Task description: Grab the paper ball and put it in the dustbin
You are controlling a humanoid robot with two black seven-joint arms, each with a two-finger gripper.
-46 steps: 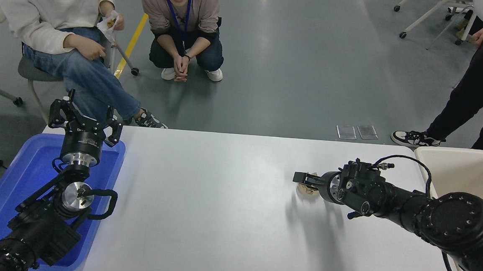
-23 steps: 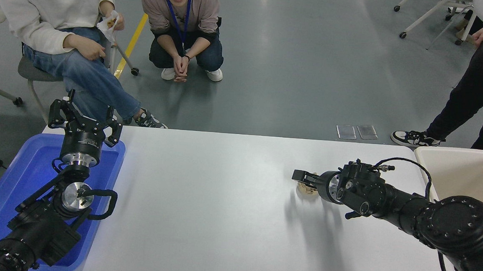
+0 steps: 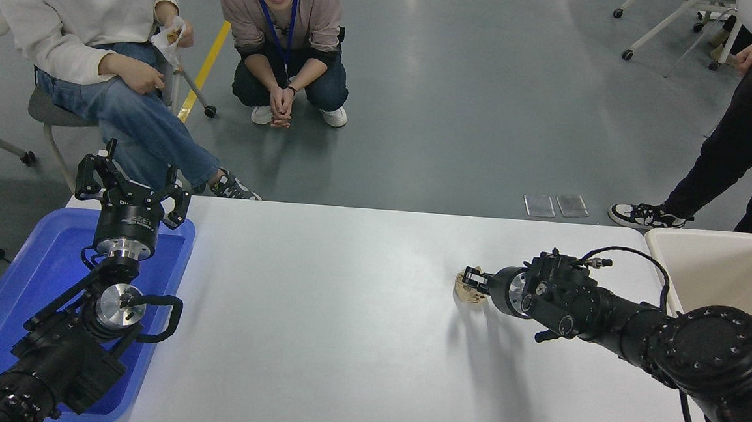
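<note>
The tan paper ball [image 3: 464, 288] is on the white table [image 3: 343, 313], right of the middle. My right gripper [image 3: 474, 283] reaches in from the right and its fingers are closed around the ball, which sticks out on the left side of the fingertips. A shadow lies on the table just below it. The cream-beige dustbin [image 3: 725, 271] stands at the table's right end, partly hidden behind my right arm. My left gripper [image 3: 132, 186] is parked open and empty over the blue tray at the lower left.
A blue shallow tray [image 3: 12, 293] lies at the table's left end under the left arm. Two people [image 3: 282, 42] sit or crouch beyond the far edge at the upper left. Another person's legs [image 3: 731, 161] stand at the upper right, near the dustbin.
My right gripper has dipped and moved slightly to the left, and its fingers now close on the paper ball. The ball has shifted a little left and shows more. The left arm has not moved.
</note>
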